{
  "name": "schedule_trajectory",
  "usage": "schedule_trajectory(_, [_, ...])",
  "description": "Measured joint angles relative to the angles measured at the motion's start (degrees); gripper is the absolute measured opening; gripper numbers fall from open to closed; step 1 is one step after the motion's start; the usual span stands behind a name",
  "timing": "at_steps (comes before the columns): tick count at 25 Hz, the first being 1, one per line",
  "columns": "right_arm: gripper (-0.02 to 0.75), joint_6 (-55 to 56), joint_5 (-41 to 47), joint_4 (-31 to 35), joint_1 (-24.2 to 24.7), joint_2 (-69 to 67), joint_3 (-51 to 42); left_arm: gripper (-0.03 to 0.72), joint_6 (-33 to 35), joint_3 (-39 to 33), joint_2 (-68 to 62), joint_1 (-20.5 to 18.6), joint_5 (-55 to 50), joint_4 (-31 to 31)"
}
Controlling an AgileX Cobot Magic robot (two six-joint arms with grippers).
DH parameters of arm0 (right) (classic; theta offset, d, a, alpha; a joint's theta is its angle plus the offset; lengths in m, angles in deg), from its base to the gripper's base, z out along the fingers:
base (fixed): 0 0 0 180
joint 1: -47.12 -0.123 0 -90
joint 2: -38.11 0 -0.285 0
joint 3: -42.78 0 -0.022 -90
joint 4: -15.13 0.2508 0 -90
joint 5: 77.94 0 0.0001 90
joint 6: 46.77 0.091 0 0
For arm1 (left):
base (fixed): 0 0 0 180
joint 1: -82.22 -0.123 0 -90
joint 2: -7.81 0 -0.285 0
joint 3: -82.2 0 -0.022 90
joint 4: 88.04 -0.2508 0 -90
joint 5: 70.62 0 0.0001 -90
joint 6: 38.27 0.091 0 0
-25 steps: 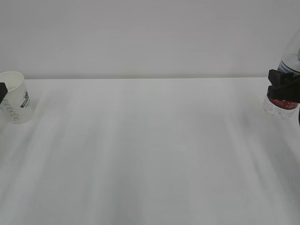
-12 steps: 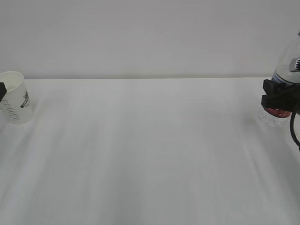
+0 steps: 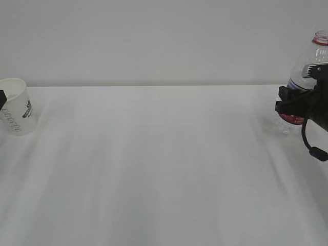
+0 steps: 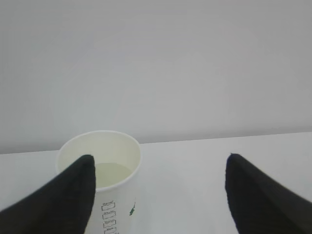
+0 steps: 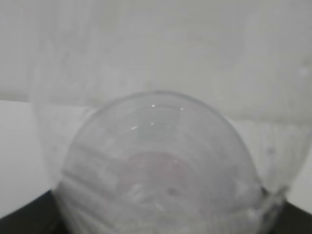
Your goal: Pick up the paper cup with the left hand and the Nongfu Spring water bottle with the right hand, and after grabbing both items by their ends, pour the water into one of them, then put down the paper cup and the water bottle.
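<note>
Where the white table point(image 3: 164, 164) meets its far-left edge in the exterior view, the paper cup point(image 3: 15, 105) stands upright, dark print on its side. Only a small black piece of the left hand point(image 3: 2, 97) shows there, just beside the cup's left wall.

Left wrist view: 2 black fingers point(image 4: 253, 195) spread wide apart. The left one overlaps the cup's near rim; whether it touches, cannot tell. The other stands well apart to the right over bare table. Cup not clamped. A pale pool of water point(image 4: 112, 175) lies inside the cup point(image 4: 119, 195).

Far right of the exterior view: the Nongfu Spring water bottle point(image 3: 307, 72) is upright, red neck ring at top, a red band of label showing below the grip. The right hand point(image 3: 294, 105) is black, wrapped round the bottle's lower body, with a black cable point(image 3: 309, 141) looping beneath it. Whether the bottle's base rests on the table, cannot tell.

Right wrist view: the clear bottle point(image 5: 161, 170) fills the frame, a faint red patch showing through the plastic; dark finger edges at both bottom corners press its sides. Right hand holds the bottle.
</note>
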Motion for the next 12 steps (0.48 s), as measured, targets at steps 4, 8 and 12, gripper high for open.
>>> schedule_trajectory(4, [0.468, 0.0, 0.0, 0.0, 0.0, -2.15, 3.04, 0.598, 0.0, 0.0, 0.0, 0.0, 0.0, 0.0])
schedule_trajectory(8, [0.468, 0.0, -0.04, 0.11, 0.0, -4.45, 5.14, 0.594, 0.0, 0.0, 0.0, 0.0, 0.0, 0.0])
schedule_trajectory(12, [0.468, 0.0, -0.04, 0.11, 0.0, -6.66, 6.66, 0.594, 0.0, 0.0, 0.0, 0.0, 0.0, 0.0])
